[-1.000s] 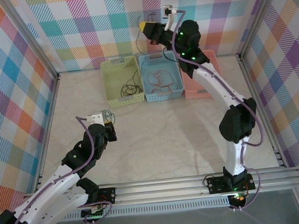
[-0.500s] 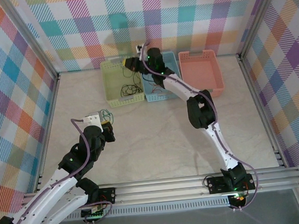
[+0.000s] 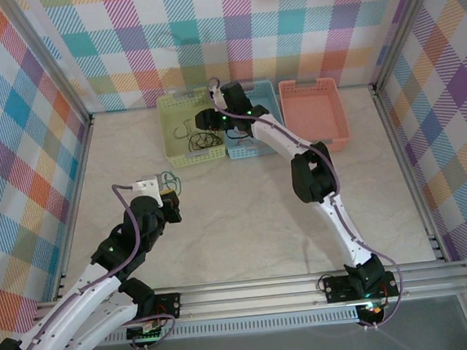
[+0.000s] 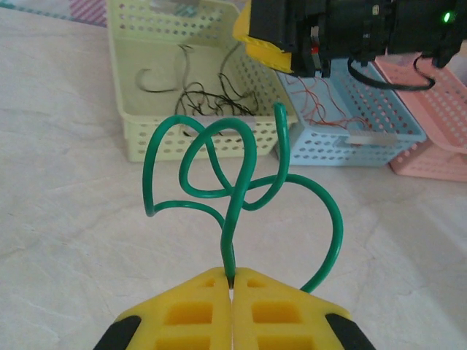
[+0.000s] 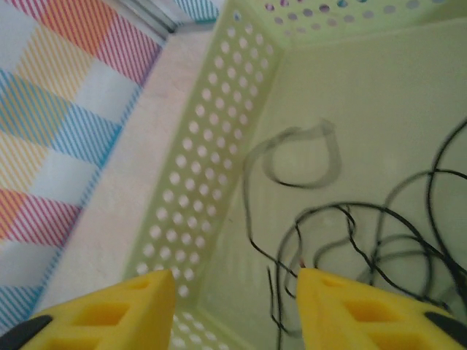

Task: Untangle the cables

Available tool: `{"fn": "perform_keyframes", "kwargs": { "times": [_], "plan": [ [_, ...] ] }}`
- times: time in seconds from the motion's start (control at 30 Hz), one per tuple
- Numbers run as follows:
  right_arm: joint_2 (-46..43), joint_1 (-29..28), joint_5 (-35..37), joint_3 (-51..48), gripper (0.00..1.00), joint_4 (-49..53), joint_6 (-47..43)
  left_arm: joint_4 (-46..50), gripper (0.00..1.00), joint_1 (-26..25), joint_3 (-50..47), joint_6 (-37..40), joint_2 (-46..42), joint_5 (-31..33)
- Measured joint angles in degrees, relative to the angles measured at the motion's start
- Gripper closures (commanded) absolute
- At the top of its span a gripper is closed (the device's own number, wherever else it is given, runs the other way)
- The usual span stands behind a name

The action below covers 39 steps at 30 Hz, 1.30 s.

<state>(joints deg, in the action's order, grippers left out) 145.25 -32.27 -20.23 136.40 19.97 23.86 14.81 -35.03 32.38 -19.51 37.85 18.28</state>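
**Left gripper clamped on green cable, right gripper apart over the green basket**

The left gripper [image 4: 232, 275] has its yellow fingers pressed together on the green cable [image 4: 241, 182], which is pinched right at the tips. From there the cable rises in several loose loops that cross one another, and one end stands upright above the rest. In the top view this gripper [image 3: 168, 199] hangs over the left part of the table [image 3: 244, 207], with the green cable [image 3: 168, 179] curling just beyond it, just short of the green basket.

The right gripper [image 5: 235, 288] has its fingers apart with nothing clamped between them. It hangs over the green basket [image 5: 211, 146], nearer that basket's right wall. The black cables [image 5: 365, 219] lie tangled on the basket floor below; one strand ends just beside the right finger's tip, though whether it touches is hard to tell. From above, the right arm reaches across the blue basket [image 3: 251, 147], and its gripper [image 3: 205, 116] sits over the green basket [image 3: 180, 107] and the black cables [image 3: 202, 138].

Thin red cables [image 4: 321, 109] lie in the blue basket [image 4: 350, 142], which stands between the green basket and the pink basket [image 3: 314, 119], the three side by side along the far wall.
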Motion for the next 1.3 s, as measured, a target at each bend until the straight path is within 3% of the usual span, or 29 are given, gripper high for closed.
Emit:
{"fn": "perform_keyframes", "kwargs": {
  "times": [0.1,0.2,0.53,0.7,0.97,1.3],
  "plan": [
    [-5.14,-0.28,3.15,-2.36,0.49,5.09,-5.49,-0.44,1.00,0.00,0.00,0.31,0.09,-3.58],
    [-15.63,-0.35,4.37,-12.85,0.49,5.35,-9.77,-2.19,1.00,0.00,0.00,1.20,0.68,-9.57],
    [-60.59,-0.35,1.36,-63.93,0.48,-15.76,-18.27,-11.87,1.00,-0.04,4.70,4.55,9.42,-36.30],
    [-74.36,-0.35,-3.26,-80.87,0.45,-24.11,-18.75,-15.47,1.00,-0.94,8.15,7.41,13.14,-44.35],
    [-81.02,-0.46,-11.10,-89.94,0.45,-29.62,-19.19,-18.64,1.00,-3.13,10.40,11.74,18.62,-49.77],
    [-87.89,-1.49,-10.62,-90.86,0.43,-31.61,-15.23,-17.94,1.00,-7.87,11.30,17.35,21.24,-46.58]
  ]
}}
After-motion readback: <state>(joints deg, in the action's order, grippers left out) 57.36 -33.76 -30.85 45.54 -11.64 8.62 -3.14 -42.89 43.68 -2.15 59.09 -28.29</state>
